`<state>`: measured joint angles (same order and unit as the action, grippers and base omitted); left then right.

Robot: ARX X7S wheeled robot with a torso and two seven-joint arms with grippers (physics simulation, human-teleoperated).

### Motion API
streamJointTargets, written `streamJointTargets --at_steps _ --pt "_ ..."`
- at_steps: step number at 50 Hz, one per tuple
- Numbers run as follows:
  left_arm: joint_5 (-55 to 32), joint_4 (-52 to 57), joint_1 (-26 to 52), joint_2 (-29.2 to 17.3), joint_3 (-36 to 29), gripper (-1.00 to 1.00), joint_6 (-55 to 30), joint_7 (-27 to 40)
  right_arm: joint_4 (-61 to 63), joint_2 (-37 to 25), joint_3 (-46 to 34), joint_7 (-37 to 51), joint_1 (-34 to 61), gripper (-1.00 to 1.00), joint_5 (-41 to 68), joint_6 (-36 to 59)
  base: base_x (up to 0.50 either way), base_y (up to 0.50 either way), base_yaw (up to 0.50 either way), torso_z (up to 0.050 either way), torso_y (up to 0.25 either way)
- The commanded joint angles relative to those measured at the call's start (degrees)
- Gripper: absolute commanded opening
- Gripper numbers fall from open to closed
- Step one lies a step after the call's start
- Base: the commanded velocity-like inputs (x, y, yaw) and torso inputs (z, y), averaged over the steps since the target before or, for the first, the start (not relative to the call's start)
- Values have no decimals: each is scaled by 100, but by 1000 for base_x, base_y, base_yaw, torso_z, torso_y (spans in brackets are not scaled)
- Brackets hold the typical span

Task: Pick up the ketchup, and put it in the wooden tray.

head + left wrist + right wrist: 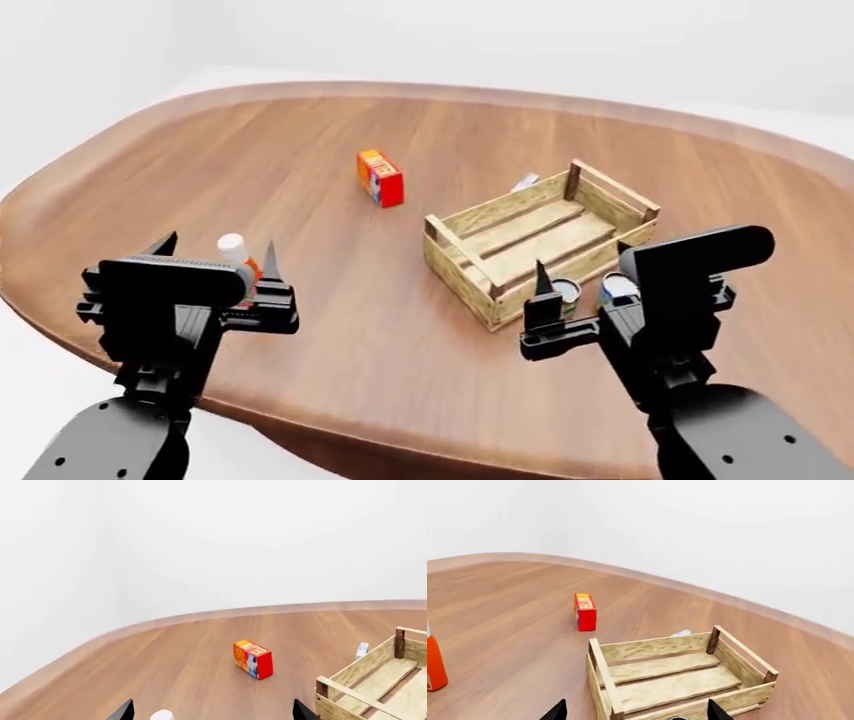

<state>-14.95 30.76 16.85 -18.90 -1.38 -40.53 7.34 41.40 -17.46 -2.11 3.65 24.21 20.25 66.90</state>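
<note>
The ketchup [239,264], an orange-red bottle with a white cap, stands upright near the table's front left edge. My left gripper [218,250] is open and sits just in front of it. In the left wrist view the white cap [162,715] shows low between the spread fingers of the gripper [212,712], closer to one finger and not gripped. The wooden tray [461,262] stands at mid-right and is empty; it also shows in the left wrist view [373,667]. My right gripper [583,272] is open and empty, hovering in front of the tray's near side [647,649].
A red-orange butter box [379,177] stands on end left of and behind the tray. Two cans [569,292] sit against the tray's near side under my right gripper. A small white item [525,181] lies behind the tray. The table's curved front edge is close behind both arms.
</note>
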Motion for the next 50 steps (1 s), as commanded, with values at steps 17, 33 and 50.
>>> streamJointTargets --at_steps 17,33,50 --pt "-95 120 292 -94 46 100 -268 78 135 -62 69 20 108 100 143 146 417 91 0 0 0" --pt "-128 111 275 -129 78 100 -228 93 152 -48 19 96 119 100 168 172 416 90 0 0 1" --pt "-154 58 181 -177 93 100 -47 46 201 -58 -27 166 93 100 187 150 269 58 0 0 1"
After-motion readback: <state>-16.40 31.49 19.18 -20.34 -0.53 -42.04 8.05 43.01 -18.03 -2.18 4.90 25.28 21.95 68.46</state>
